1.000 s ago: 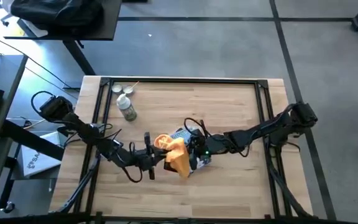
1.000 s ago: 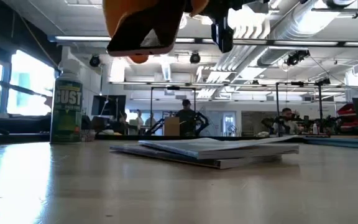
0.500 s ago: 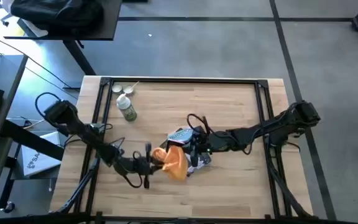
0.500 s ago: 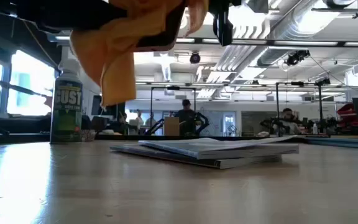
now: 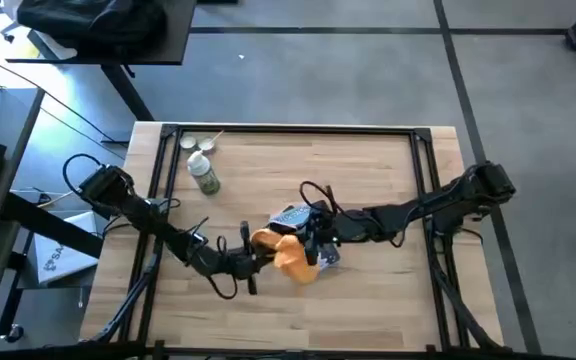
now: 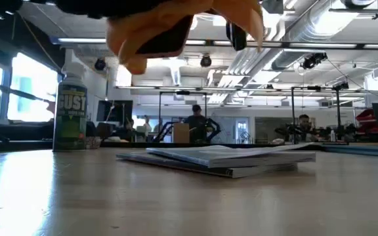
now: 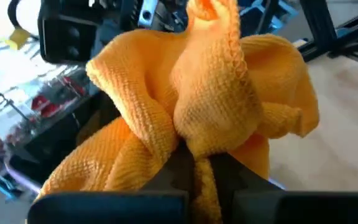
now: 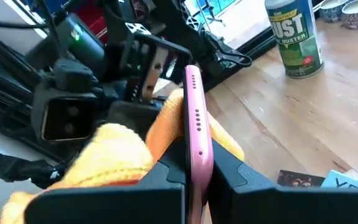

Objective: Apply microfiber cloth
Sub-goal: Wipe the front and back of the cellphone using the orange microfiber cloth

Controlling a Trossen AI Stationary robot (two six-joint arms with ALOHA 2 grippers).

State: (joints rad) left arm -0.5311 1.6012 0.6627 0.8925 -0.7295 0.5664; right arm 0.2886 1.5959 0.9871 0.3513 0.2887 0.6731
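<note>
The orange-yellow microfiber cloth (image 5: 284, 250) is bunched up in the air over the table's middle, with my left gripper (image 5: 256, 259) shut on it from the left. It lies against one flat face of a dark phone with a pink edge (image 8: 194, 118). My right gripper (image 5: 314, 247) is shut on that phone and holds it above a blue-grey printed packet (image 6: 222, 159) lying flat on the wood. In the low view the cloth (image 6: 176, 23) and the phone (image 6: 163, 41) hang high above the tabletop. My left gripper pinches a gathered bunch of the cloth's folds (image 7: 196, 163) between its two fingers, several layers thick. The fingers come about level from the table's left. The cloth is clear of the table and billows out beyond the fingers against the phone. My right gripper pinches the phone by its two flat faces (image 8: 196, 163) near one end, coming from the table's right. The phone stands edge-on in the wrist view with its pink edge showing, and is clear of the table. Cloth (image 8: 120, 155) lies against one face.
A green duster can (image 5: 205, 175) stands at the far left of the table, with small round bowls (image 5: 190, 143) beyond it. The packet (image 5: 293, 215) lies under the grippers. Bare wood stretches along the near edge and at the far right.
My left gripper has gone toward the near edge and then to the right, toward the phone, still shut on the cloth. Half a second ago the cloth hung down in a loose flap beside the phone; now it is bunched against the phone again. The phone has kept its place.
</note>
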